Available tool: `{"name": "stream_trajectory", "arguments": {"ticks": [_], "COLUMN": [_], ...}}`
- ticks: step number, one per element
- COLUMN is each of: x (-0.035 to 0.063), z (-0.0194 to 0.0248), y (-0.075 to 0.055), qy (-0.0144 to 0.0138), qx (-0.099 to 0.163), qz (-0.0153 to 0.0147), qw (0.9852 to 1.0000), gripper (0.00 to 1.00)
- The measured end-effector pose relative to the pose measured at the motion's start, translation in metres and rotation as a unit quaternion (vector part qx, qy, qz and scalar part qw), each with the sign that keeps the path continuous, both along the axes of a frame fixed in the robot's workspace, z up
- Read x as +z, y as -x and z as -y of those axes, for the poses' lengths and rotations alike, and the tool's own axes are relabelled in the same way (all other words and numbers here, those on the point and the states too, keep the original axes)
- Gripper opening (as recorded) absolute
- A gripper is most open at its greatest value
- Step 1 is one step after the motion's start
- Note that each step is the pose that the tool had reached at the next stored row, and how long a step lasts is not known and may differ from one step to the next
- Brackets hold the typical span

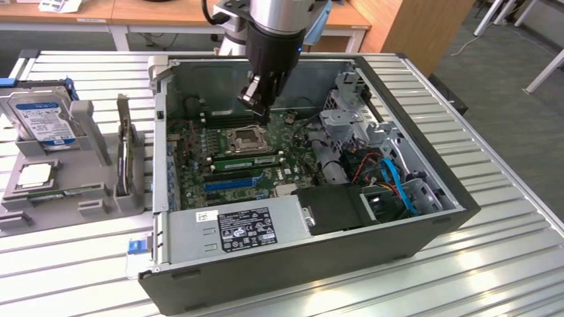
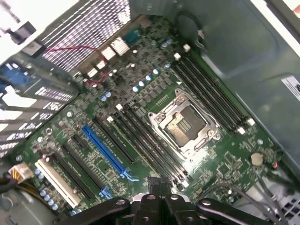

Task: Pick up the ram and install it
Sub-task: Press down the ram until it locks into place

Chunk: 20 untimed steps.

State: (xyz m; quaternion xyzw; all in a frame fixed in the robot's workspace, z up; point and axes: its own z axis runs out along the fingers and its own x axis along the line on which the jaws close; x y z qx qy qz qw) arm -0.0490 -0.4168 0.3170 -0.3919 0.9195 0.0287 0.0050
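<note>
Inside the open computer case (image 1: 423,198), the gripper (image 1: 253,102) hangs above the motherboard (image 1: 238,155), near the processor socket (image 1: 245,139). Fingers fully closed, nothing seen between them. In the wrist view the gripper (image 2: 161,199) sits over the board beside the socket (image 2: 185,123) and the black memory slots (image 2: 145,140). A green ram (image 1: 245,161) lies in a slot just beside the socket, on the side toward the blue slot (image 1: 231,183). Hard drive (image 1: 39,119) stands on the holder at the exterior view's left.

A ribbed metal tabletop (image 1: 493,264) stands on grey carpet floor (image 1: 520,125), with wooden desks (image 1: 158,13) and a wooden cabinet (image 1: 414,26) behind it under even light.
</note>
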Motion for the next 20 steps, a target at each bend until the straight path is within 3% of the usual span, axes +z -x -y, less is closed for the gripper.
{"name": "stream_trajectory", "arguments": {"ticks": [5,10,15,20], "x": [-0.0002,-0.0004,-0.0006,-0.0009], "z": [0.0000,0.0000,0.0000,0.0000], "y": [0.0000,0.0000,0.0000,0.0000], "qy": [0.0000,0.0000,0.0000,0.0000], "qx": [-0.037,-0.075,-0.114,-0.154], "qz": [0.0000,0.0000,0.0000,0.0000], "qw": [0.9993,0.9972,0.9934,0.9881], "gripper": [0.10,0.10,0.10,0.10]}}
